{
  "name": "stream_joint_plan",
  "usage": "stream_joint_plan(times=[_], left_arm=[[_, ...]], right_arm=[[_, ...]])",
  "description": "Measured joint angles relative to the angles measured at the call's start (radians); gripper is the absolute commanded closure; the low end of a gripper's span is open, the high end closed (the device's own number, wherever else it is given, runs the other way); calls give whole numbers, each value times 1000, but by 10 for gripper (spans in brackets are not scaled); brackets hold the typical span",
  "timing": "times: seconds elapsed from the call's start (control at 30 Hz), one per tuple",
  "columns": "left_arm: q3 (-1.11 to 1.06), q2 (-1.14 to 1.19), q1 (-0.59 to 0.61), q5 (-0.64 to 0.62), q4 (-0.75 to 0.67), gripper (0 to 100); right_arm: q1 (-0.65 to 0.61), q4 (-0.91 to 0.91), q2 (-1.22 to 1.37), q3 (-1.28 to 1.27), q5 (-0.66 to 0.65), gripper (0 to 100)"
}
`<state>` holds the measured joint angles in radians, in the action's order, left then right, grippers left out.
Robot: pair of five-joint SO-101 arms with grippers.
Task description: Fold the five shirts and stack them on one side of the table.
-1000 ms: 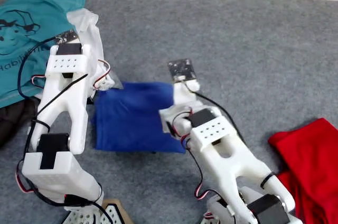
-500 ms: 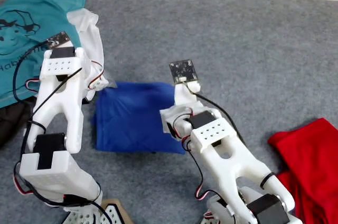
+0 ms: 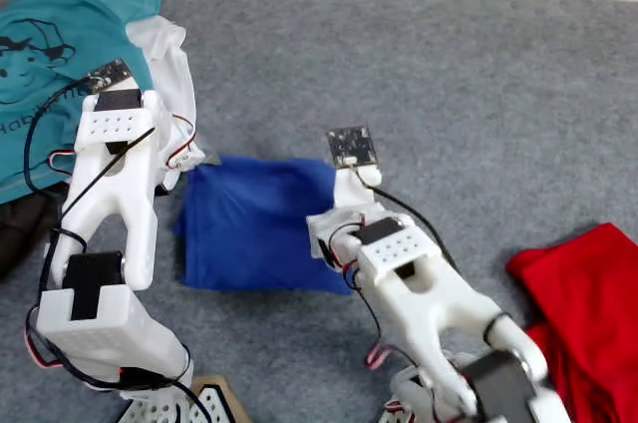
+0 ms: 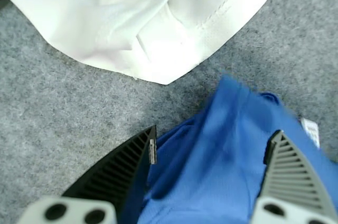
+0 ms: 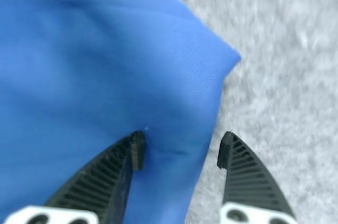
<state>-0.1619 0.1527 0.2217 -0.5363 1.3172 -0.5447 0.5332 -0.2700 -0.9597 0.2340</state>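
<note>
A blue shirt [image 3: 254, 228], folded into a rectangle, lies mid-table between the two arms. My left gripper [image 4: 214, 147] hangs open above its left corner [image 4: 227, 129], jaws wide apart and the bunched cloth under the gap. In the high view this left gripper [image 3: 189, 159] sits at the shirt's far left corner. My right gripper [image 5: 182, 147] is open and straddles the shirt's right edge [image 5: 211, 86]; in the high view it [image 3: 339, 194] is about midway along that edge. A white shirt [image 4: 137, 18] lies just beyond the left gripper, under a teal shirt [image 3: 60, 34].
A red shirt [image 3: 588, 303] lies crumpled at the right edge, close to the right arm's base. A dark garment [image 3: 18, 228] shows at the left edge under the teal one. Bare grey table [image 3: 478, 84] stretches across the far right.
The left arm swung a little to the left, then held still. The right arm drew back slightly toward the near side, its gripper staying at the blue shirt's right edge.
</note>
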Motion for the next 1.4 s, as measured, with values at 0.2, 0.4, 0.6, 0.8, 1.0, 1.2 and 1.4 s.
stream_joint_plan(times=[0.2, 0.4, 0.6, 0.8, 1.0, 1.2, 1.4], left_arm=[[0, 0, 0, 0, 0, 675], [0, 0, 0, 0, 0, 676], [0, 0, 0, 0, 0, 677], [-3, 0, 0, 0, -23, 677], [-49, 0, 0, 0, -77, 677], [-104, 0, 0, 0, -189, 677], [-149, 0, 0, 0, -287, 677]], right_arm=[[3, 92, 189, 199, 3, 763], [-8, 103, 242, 253, 3, 766], [-18, 103, 245, 262, 3, 939], [-40, 103, 245, 265, 3, 991], [-21, 123, 229, 265, -54, 991], [163, 137, 115, 261, -80, 991], [402, 212, -35, 261, -180, 991]])
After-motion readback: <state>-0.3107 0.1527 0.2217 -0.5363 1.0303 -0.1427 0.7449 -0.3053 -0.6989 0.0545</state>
